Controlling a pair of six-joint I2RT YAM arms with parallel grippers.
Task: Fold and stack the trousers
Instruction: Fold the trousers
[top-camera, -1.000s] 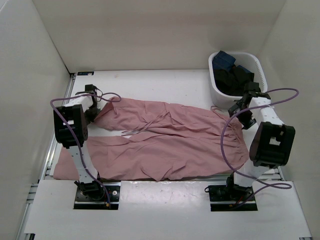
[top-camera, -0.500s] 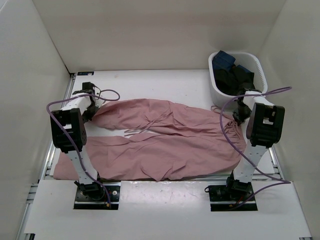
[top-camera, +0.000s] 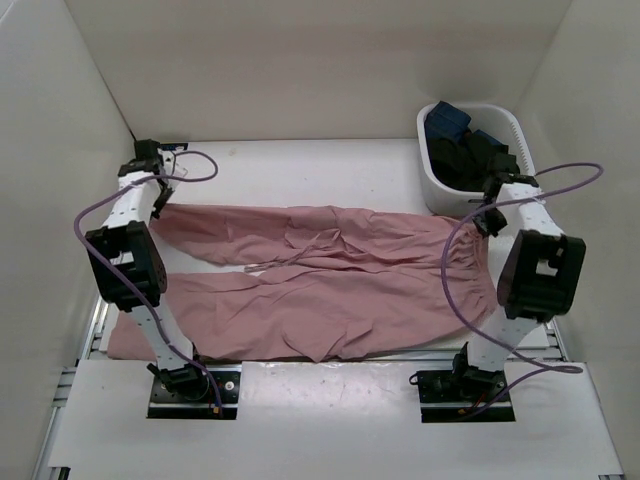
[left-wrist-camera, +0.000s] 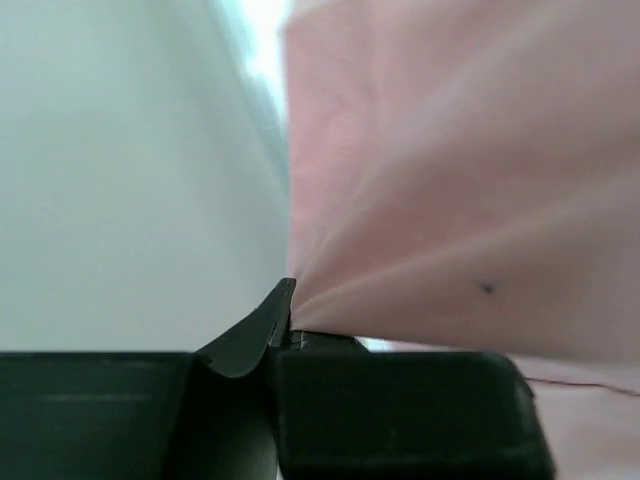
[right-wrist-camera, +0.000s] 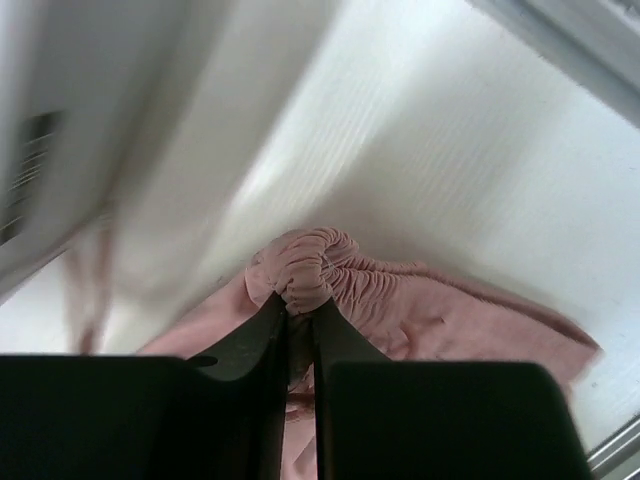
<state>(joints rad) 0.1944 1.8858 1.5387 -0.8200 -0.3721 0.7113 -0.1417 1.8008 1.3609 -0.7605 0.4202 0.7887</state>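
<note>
Lying creased across the table (top-camera: 330, 165) are the dusty-pink trousers (top-camera: 330, 290). At three o'clock the right pincer (right-wrist-camera: 300, 318) is closed on the gathered waistband. At ten o'clock the left pincer (left-wrist-camera: 284, 318) clamps the far leg's hem, probably to pull the cloth taut for folding.

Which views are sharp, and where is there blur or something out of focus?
Top external: sharp and evenly lit. Left wrist: the trousers near the lens are out of focus. Right wrist: the left side is motion-blurred; the gathered waist is fairly sharp.
</note>
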